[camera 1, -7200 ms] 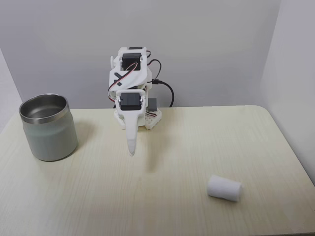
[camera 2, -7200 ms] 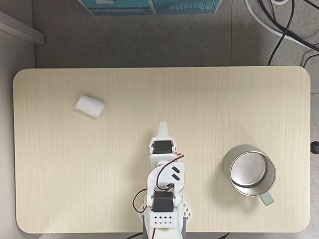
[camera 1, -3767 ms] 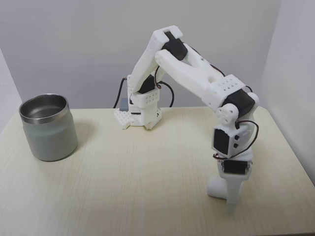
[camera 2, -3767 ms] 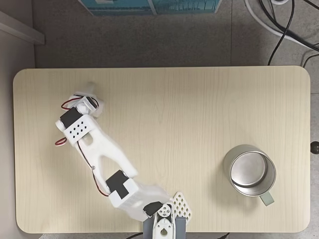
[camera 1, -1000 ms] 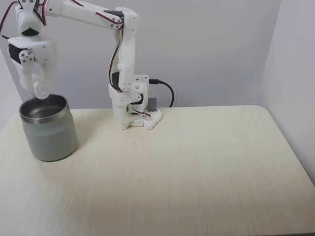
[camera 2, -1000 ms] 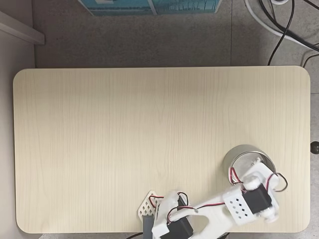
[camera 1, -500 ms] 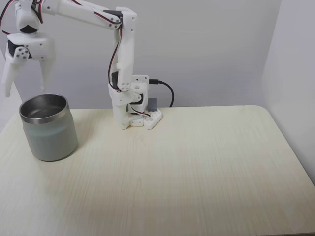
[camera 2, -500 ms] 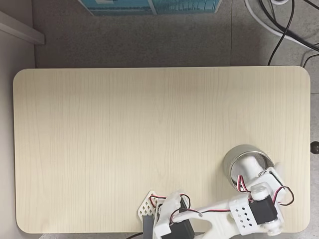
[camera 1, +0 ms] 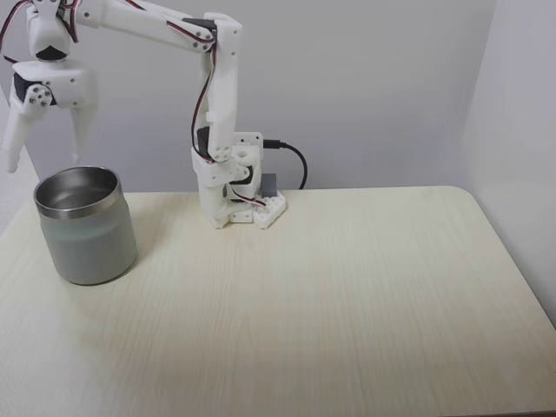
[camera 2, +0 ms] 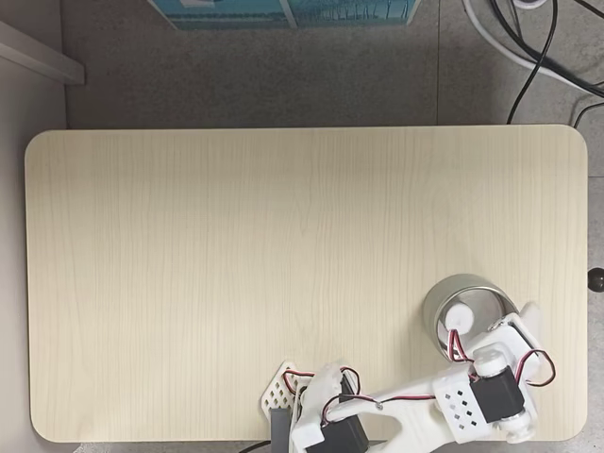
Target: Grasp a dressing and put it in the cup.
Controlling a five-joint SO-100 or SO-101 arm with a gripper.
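The two white plastic fingers (camera 1: 16,139) of the gripper (camera 1: 48,148) are being held spread wide apart above the cup, with nothing between them; a second ago they were closed on the roll at the rim. The small white soft gauze-like cylinder, the dressing (camera 2: 459,318), is now being seen lying inside the cup, against its shiny floor, in the fixed view from above. From this it is being judged that the drop has been made and that only the arm's withdrawal is left.

The wide stainless-steel tumbler with a bright rim and matte pale grey-green wall, the cup (camera 1: 87,243), is standing upright near the table's edge. The white printed arm (camera 1: 148,22) with black servos is being stretched over it from its base on the pale wood-grain table (camera 1: 347,295).
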